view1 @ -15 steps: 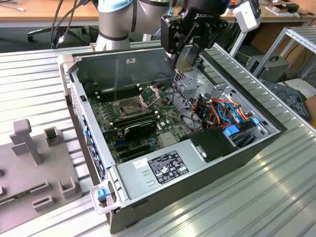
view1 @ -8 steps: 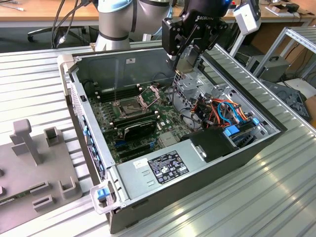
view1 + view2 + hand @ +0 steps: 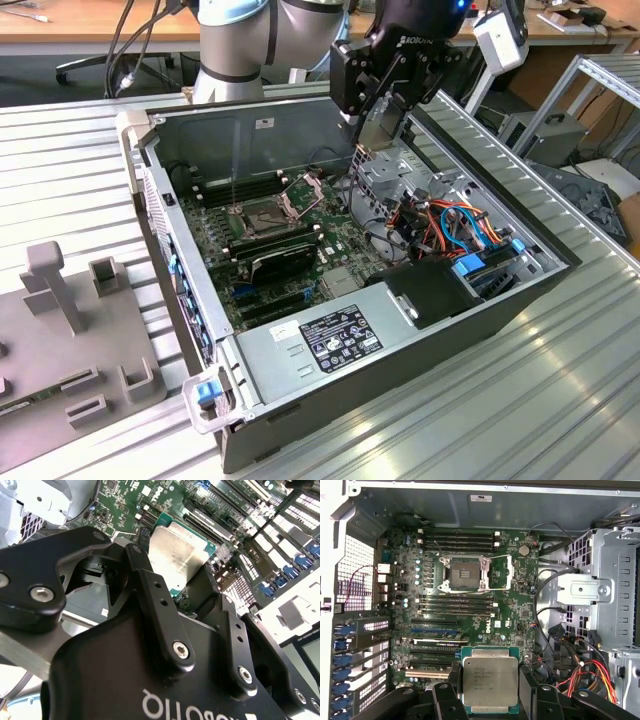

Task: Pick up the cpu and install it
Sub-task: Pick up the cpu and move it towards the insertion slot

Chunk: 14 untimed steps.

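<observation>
- In the exterior view, the gripper hung over the open computer case, which lay open side up on a ribbed metal table
- Its fingers were closed on the cpu, which was held in the air above the case, over the edge of the drive cage
- The cpu was toward the exterior view's right of the socket on the green motherboard, and not touching it
- A grey fixture block stood on the table at the exterior view's left of the case
- In the second wrist view, the cpu showed its dull silver top, tilted in the picture
- It was pinched by two opposite edges between the black fingers, with the motherboard beyond it
- In the first wrist view, the cpu sat square between the fingers, a green rim showing around its metal top
- The socket lay well apart from the cpu in this picture, its metal frame swung open beside it
- Long black memory sticks ran on both sides of the socket, and coloured wires lay near the drive cage
</observation>
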### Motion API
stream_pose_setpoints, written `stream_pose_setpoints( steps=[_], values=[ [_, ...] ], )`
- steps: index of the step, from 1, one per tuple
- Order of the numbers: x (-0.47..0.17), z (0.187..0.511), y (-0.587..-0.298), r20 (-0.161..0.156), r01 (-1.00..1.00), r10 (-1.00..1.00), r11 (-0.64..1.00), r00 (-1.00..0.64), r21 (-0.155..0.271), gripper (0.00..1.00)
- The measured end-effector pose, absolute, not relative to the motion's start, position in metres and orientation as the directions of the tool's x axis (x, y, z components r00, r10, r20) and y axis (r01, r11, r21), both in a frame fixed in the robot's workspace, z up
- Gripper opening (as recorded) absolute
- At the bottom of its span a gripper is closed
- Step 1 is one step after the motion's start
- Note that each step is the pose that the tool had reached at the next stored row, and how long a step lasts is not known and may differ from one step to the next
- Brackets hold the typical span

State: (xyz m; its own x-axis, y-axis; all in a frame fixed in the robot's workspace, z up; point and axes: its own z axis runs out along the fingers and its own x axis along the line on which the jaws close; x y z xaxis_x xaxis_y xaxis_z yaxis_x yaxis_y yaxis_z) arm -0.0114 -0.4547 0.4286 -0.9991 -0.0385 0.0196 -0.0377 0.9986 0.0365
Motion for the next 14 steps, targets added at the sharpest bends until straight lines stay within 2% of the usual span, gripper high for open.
stream_pose_setpoints(
  steps=[14],
  values=[
    [-0.0044,0.4214,-0.4547,0.020,-0.038,-0.038,0.999,-0.999,0.037,0.55]
  ],
)
